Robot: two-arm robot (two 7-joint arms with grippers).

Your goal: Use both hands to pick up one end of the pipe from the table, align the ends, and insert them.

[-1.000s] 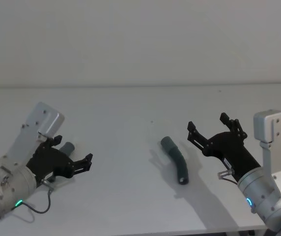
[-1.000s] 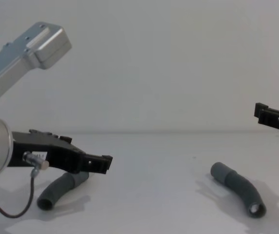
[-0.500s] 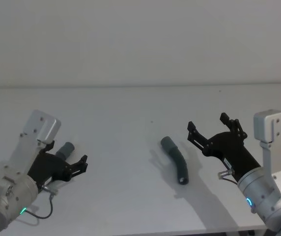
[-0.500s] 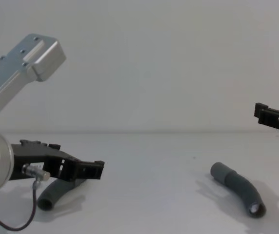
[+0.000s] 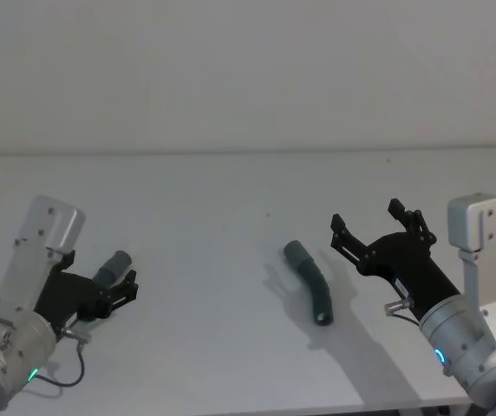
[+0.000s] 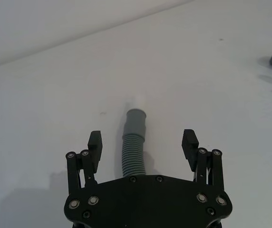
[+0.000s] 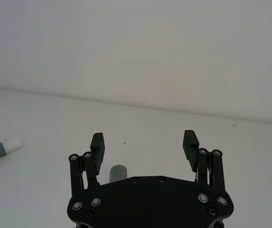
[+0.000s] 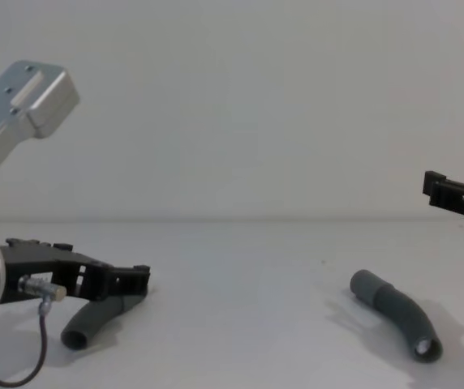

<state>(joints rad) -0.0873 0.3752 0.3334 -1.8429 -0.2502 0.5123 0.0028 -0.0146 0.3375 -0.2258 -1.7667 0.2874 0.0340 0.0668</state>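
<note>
Two dark grey ribbed pieces of the pipe lie on the white table [image 5: 231, 199]. The left piece [image 5: 112, 265] [image 8: 94, 318] lies lengthwise between the spread fingers of my left gripper [image 5: 127, 289] [image 6: 142, 138] [image 8: 137, 273], which is open low over it. Neither finger touches it, and its smooth cuff end [image 6: 136, 117] points away from the palm. The curved right piece [image 5: 310, 282] [image 8: 396, 312] rests alone near the middle. My right gripper [image 5: 366, 217] [image 7: 143, 138] hovers open to its right, above the table, and one cuff [image 7: 118, 171] peeks over its palm.
A plain white wall rises behind the table's far edge [image 5: 248, 152]. The table's front edge [image 5: 257, 407] runs close beneath both arms. A wide stretch of bare table separates the two pieces.
My left arm has drawn back to the left and sunk lower, bringing its open gripper down around the left piece. The right arm and both pieces have stayed still.
</note>
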